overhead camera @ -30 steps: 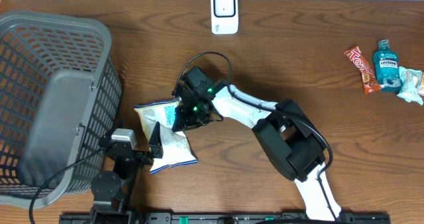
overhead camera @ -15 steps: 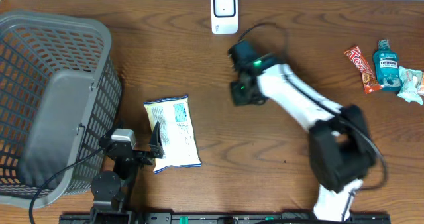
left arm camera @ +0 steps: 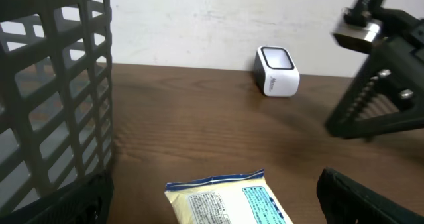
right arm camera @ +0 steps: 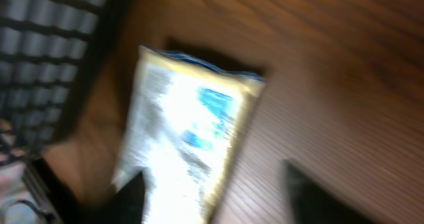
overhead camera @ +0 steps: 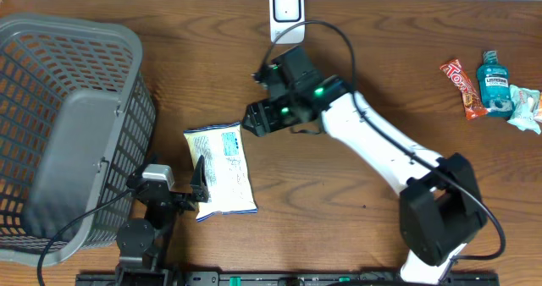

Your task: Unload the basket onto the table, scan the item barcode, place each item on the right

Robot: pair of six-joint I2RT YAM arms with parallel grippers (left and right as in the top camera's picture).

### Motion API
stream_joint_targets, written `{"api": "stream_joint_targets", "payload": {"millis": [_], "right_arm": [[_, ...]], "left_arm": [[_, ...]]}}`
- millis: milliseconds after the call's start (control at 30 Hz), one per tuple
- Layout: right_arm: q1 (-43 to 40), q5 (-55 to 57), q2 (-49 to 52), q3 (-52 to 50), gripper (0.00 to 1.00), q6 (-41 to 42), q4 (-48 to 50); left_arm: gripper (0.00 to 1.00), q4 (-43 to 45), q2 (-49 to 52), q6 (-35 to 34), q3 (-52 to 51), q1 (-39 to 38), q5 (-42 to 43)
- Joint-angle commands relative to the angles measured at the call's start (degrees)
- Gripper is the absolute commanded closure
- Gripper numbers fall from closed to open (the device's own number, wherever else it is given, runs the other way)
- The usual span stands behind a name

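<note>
**Jaws open on both arms, packet flat on the desk**

Jaws first: on the right arm [overhead camera: 373, 142] we see the right jaws standing apart, with nothing between them. The right wrist view is blurred, but its two dark fingers show at the bottom edge with bare space between. The left jaws are spread wide too and grip nothing; their fingers sit at the two lower corners of the left wrist view.

We find the snack packet [overhead camera: 222, 169] lying flat on the desk [overhead camera: 381, 49], printed side up, between the grey basket [overhead camera: 51, 108] and the right arm. The right jaws are near the packet's upper right corner and do not touch it; in the left wrist view they hang clear of the wood. The left jaws stand at the packet's left edge, clear of the desk, and do not touch it. We cannot make out a barcode on it.

Further back, the white scanner [overhead camera: 287, 15] stands upright at the far edge of the desk, well apart from the packet. Over on the right side lie a candy bar [overhead camera: 461, 87], a blue mouthwash bottle [overhead camera: 495, 83] and a small pale wrapper [overhead camera: 527, 108], close together.
</note>
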Motion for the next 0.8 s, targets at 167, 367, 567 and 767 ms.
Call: {"api": "stream_joint_targets", "payload": {"millis": [167,367,567,767], "right_arm": [[9.11,-2.19,9.33,0.0,0.99,13.35,14.64],[12.02,-3.91,14.49,0.0,0.99,13.92,17.94],[12.04,6.47,14.99,0.0,0.99,12.33,5.25],[9.66,20.24,15.02,0.0,0.99,7.69,-7.21]], "left_arm": [[0.02,-0.98,-0.31,-0.31,-1.46,0.28,0.11],[0.02,-0.98,-0.31,-0.31,-1.46,0.28,0.11],[0.02,-0.98,-0.31,-0.31,-1.46,0.28,0.11],[0.02,-0.98,-0.31,-0.31,-1.46,0.28,0.11]]}}
